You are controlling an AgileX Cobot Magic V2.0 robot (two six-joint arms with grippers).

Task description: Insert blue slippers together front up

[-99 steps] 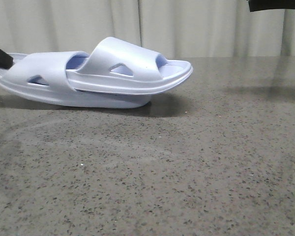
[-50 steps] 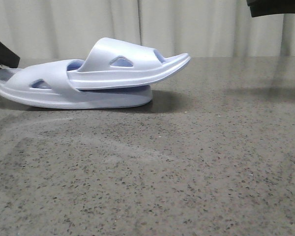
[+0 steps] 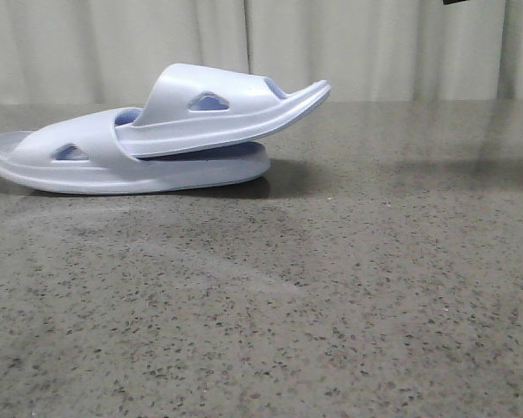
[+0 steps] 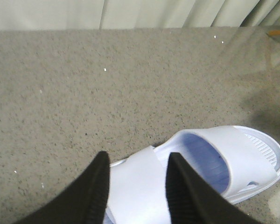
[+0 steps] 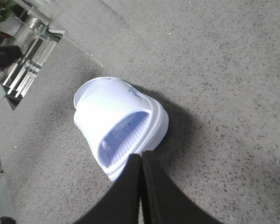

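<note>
The left gripper point(image 4: 136, 186) has its black fingers spread, with the lower pale lavender-blue foam slide sandal point(image 4: 140, 191) showing between them, apparently without contact. The right gripper point(image 5: 141, 186) has its fingers pressed together on nothing, higher than the upper sandal point(image 5: 114, 109) and off to its right. In the front view, upper left of the frame, the sandals lie nested on the speckled grey stone table point(image 3: 331, 305): the upper sandal point(image 3: 218, 109) is tucked under the strap of the lower sandal point(image 3: 87, 161), its free end tilted up.

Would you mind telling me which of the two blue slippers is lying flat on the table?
The lower slipper, reaching farther left in the front view, lies flat on the table. The upper slipper is wedged into it, its free end tilted up.
</note>
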